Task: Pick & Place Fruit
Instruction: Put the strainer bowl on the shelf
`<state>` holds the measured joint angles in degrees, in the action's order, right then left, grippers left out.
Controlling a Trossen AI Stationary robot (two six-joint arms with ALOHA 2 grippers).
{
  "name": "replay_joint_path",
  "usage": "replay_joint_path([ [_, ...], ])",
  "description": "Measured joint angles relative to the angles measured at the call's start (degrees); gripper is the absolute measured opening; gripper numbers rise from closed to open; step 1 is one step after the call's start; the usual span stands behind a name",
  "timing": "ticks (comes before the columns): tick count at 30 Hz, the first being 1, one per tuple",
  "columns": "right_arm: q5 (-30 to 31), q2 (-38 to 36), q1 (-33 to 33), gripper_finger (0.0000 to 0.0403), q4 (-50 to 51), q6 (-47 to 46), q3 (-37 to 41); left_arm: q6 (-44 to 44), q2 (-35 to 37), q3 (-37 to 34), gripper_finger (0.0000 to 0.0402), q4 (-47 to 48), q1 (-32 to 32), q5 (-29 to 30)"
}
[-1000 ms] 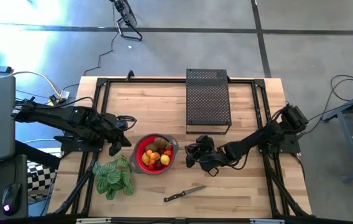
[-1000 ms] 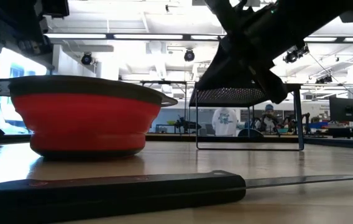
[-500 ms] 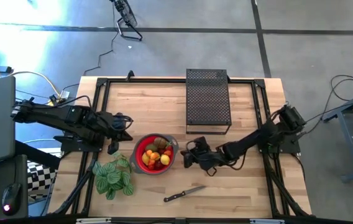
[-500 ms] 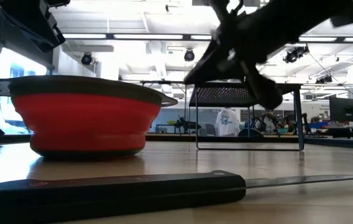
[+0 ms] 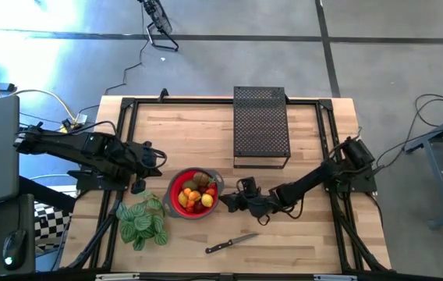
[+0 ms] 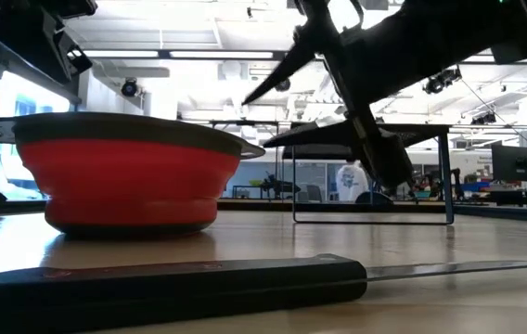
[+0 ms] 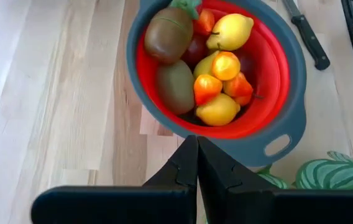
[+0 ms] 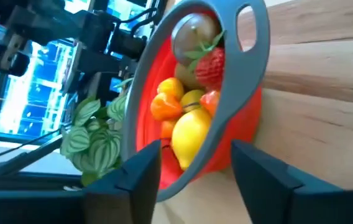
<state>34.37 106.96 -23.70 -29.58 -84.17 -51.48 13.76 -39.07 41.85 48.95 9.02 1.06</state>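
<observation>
The fruit (image 5: 196, 191) lies heaped in a red bowl with a grey rim (image 5: 176, 209): lemons (image 7: 229, 31), kiwis (image 7: 169, 34), small orange pieces (image 7: 225, 64) and a dark red one. My right gripper (image 5: 225, 201) is open just right of the bowl, its fingers pointing at the right rim (image 8: 226, 118). In the low view it (image 6: 256, 122) hangs above the rim's right end. My left gripper (image 7: 196, 142) is shut and empty, just left of the bowl (image 5: 139, 185), pointing toward it.
A black-handled knife (image 5: 232, 243) lies near the front edge, right of the bowl, and fills the low view's foreground (image 6: 171, 288). A green striped plant (image 5: 142, 222) lies left of it, near the bowl. A black mesh rack (image 5: 261, 125) stands at the back.
My right gripper has gone toward the table's left, up to the bowl's right rim. My left gripper has moved a little toward the table's back edge. The bowl and fruit have stayed where they were.
</observation>
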Motion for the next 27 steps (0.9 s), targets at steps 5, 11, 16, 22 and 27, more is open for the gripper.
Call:
replay_joint_path([
  [5,0.15,0.35,0.40,0.0220,0.63,-1.86,0.03,0.00,0.00,0.00,0.0000,-0.06,0.00,0.04],
  [11,1.08,0.35,0.59,0.0210,0.96,-0.56,-2.44,0.00,0.00,0.00,0.0000,0.05,0.00,0.04],
  [16,1.23,0.35,0.93,0.0174,11.16,1.24,-7.74,0.00,0.00,0.00,0.0000,0.28,0.00,0.03],
  [22,1.52,0.37,0.40,0.0151,16.49,-1.96,-9.35,0.02,0.00,0.00,0.0000,2.62,0.00,-0.25],
  [27,2.03,0.37,-2.01,0.0150,15.96,-5.11,-9.42,0.02,0.00,-0.02,0.0000,2.82,0.00,-0.31],
])
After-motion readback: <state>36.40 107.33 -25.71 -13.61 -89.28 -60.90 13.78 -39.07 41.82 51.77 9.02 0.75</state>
